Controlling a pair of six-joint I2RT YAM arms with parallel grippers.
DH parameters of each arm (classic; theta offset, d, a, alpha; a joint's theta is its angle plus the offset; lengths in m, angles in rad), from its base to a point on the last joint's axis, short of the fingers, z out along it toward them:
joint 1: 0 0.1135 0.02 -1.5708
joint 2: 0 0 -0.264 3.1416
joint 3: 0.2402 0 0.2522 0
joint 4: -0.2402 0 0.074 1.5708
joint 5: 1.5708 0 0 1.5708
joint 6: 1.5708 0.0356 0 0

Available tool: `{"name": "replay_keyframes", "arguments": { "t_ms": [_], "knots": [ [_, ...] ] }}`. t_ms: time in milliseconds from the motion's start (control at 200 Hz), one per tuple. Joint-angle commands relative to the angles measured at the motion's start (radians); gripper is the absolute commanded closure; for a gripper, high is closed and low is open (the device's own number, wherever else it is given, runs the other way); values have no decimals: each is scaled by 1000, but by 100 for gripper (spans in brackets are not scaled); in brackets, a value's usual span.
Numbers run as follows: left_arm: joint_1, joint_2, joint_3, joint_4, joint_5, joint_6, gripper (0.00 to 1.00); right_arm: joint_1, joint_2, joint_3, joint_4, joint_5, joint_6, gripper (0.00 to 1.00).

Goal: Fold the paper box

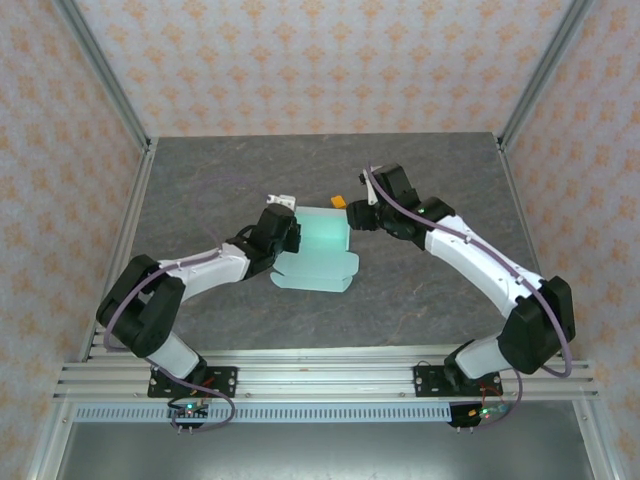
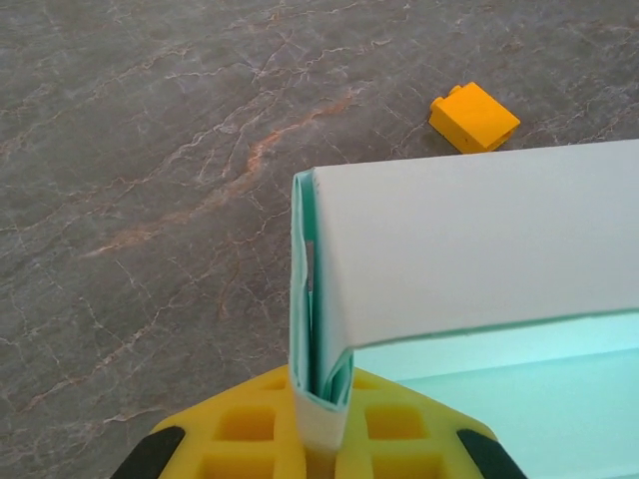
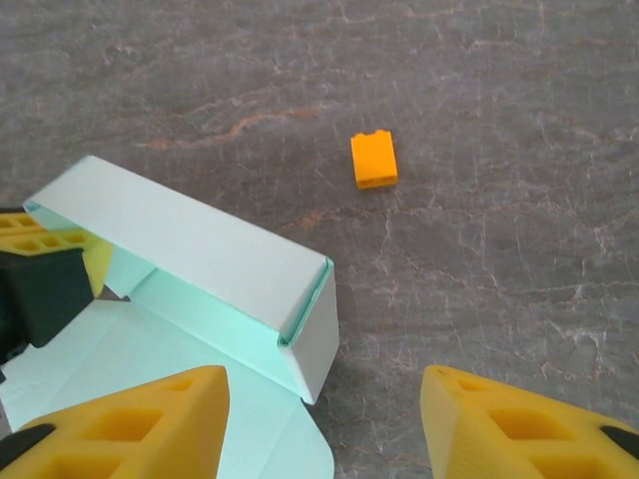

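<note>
The paper box (image 1: 318,252) is pale mint-green card lying mid-table, its far wall folded up and its near flaps flat. My left gripper (image 2: 321,401) is shut on the folded left end of that raised wall (image 2: 469,239), the doubled card pinched between its yellow fingers (image 2: 240,429). In the top view it sits at the sheet's left edge (image 1: 285,236). My right gripper (image 3: 324,429) stands open just off the right end of the wall (image 3: 190,244), holding nothing, with its fingers (image 3: 150,424) well above the box corner. From above it is at the sheet's far right corner (image 1: 362,215).
A tiny orange cube (image 1: 340,203) lies on the grey marbled table (image 1: 440,180) just beyond the box, also seen from the wrists (image 2: 474,117) (image 3: 373,160). Aluminium frame posts (image 1: 105,75) and patterned walls bound the table.
</note>
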State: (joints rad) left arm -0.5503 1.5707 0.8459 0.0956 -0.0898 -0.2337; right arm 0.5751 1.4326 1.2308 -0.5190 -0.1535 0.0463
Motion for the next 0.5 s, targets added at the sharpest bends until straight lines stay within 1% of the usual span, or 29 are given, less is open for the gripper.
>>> {"name": "replay_keyframes", "arguments": {
  "t_ms": [0,130,190,350,445,495],
  "knots": [
    [-4,-15,87,-183,-16,14,92,-1,-15,16,-19,37,-16,46],
    [13,30,241,-492,79,52,92,-2,-21,12,-11,53,-16,46],
    [23,52,291,-602,109,73,92,-3,-21,6,1,55,-15,46],
    [63,86,359,-768,224,126,91,-3,-22,-7,7,87,-17,46],
    [78,115,411,-850,212,155,90,-3,-29,-17,1,108,-25,46],
    [89,132,436,-884,227,174,91,-3,-37,-25,-2,120,-29,46]
  ]
}}
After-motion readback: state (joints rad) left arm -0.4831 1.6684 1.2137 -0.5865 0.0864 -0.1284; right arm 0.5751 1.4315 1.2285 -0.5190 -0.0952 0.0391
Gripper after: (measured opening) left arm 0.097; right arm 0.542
